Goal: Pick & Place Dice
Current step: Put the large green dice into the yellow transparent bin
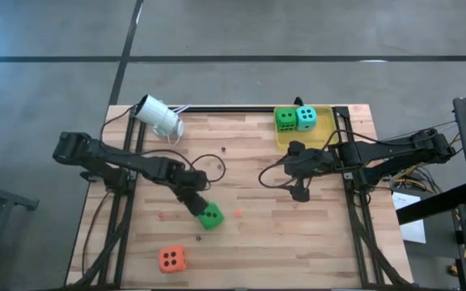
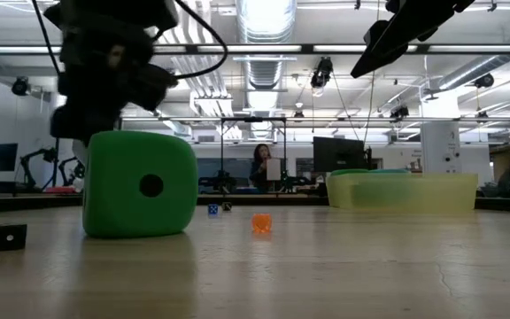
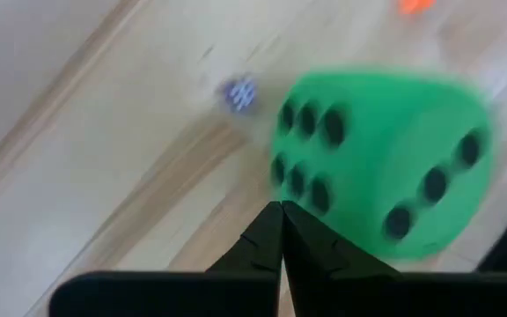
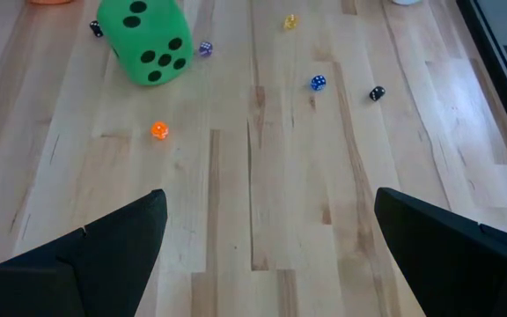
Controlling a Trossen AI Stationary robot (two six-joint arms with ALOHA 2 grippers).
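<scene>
Large dice: bright green die (image 1: 210, 217) with black pips; orange-red die (image 1: 171, 259), dark pips. In the pale yellow tray (image 1: 282, 140) — second green die (image 1: 285, 119) and teal die (image 1: 307, 119). Table (image 1: 257, 234) — light striped wood. Arms dark.

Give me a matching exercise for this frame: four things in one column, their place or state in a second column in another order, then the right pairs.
Things:
1. orange-red die
2. teal die
3. left gripper
4. right gripper

Places or states:
A. in the yellow tray, beside a green die
B. open, above bare wood mid-table
C. alone near the table's front edge
D. shut, right beside the loose green die

Pairs: 1-C, 2-A, 3-D, 4-B
</scene>
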